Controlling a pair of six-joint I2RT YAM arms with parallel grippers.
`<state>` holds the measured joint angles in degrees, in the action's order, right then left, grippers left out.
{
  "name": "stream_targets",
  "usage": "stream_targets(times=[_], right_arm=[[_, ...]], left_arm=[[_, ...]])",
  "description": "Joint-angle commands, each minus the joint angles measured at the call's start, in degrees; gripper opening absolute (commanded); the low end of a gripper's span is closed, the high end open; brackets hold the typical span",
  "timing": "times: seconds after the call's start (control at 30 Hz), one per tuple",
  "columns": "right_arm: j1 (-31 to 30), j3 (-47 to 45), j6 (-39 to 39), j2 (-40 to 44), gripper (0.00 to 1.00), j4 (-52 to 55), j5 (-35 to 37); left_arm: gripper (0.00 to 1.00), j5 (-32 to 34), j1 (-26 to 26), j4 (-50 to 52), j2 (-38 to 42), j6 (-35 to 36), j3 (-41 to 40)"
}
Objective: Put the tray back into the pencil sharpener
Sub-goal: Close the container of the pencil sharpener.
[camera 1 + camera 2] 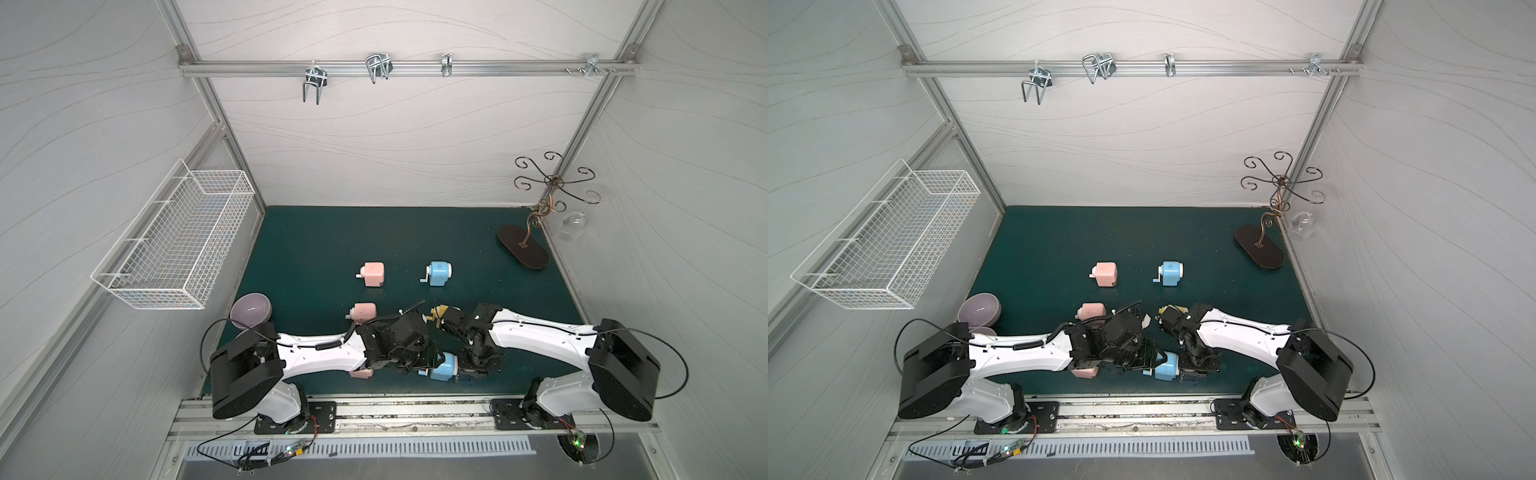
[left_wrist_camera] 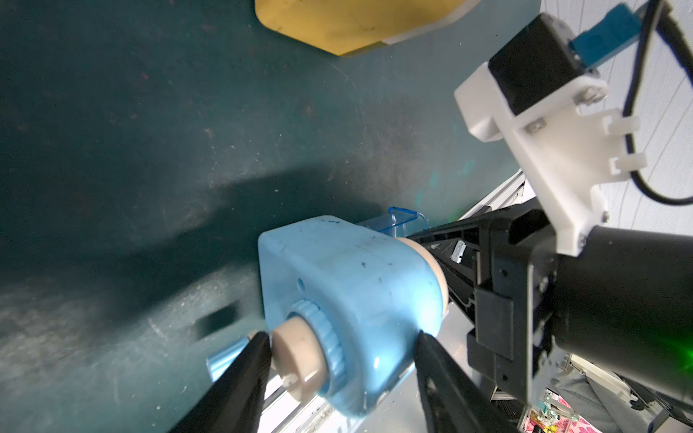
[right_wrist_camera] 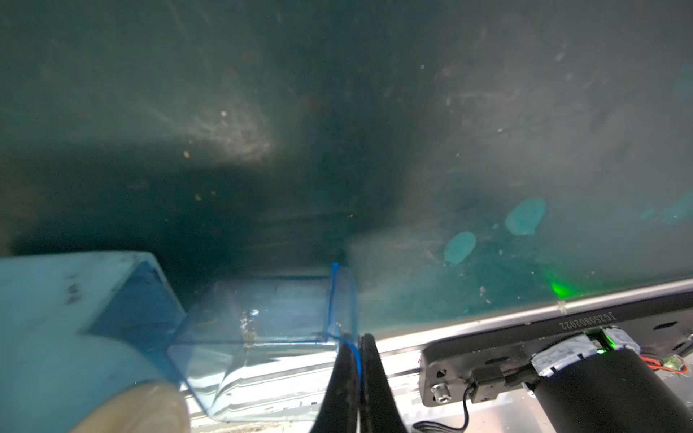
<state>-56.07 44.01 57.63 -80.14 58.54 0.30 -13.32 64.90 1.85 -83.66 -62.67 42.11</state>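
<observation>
Both arms had glossy white shells. The left arm (image 1: 320,353) and the right arm (image 1: 540,336) each had a bulky black shoulder housing (image 1: 245,374) and a black base plate (image 1: 324,415) dotted with screw holes. A coiled black cable (image 1: 328,344) lay along the left arm. The left gripper (image 2: 341,335) had tapered black fingers (image 2: 232,386). A white camera bracket (image 2: 543,142), fastened with silver screws, carried a boxy black camera module (image 2: 532,71).

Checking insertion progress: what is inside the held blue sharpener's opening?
One end of the clear blue tray, whose far wall the right gripper pinches; the rest sticks out. The sharpener's housing hides how deep it reaches.
</observation>
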Motion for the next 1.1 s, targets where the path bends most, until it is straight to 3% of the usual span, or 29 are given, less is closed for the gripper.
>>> stream_targets(times=[0.0, 1.07], right_arm=[[-0.53, 1.09, 1.43, -0.30, 0.00, -0.56, 1.44], [-3.70, 0.68, 1.70, 3.44, 0.00, -5.71, 1.59]], left_arm=[[0.64, -0.46, 0.31, -0.31, -0.50, -0.54, 0.16], [0.64, -0.58, 0.31, -1.32, -0.88, -1.05, -0.89]])
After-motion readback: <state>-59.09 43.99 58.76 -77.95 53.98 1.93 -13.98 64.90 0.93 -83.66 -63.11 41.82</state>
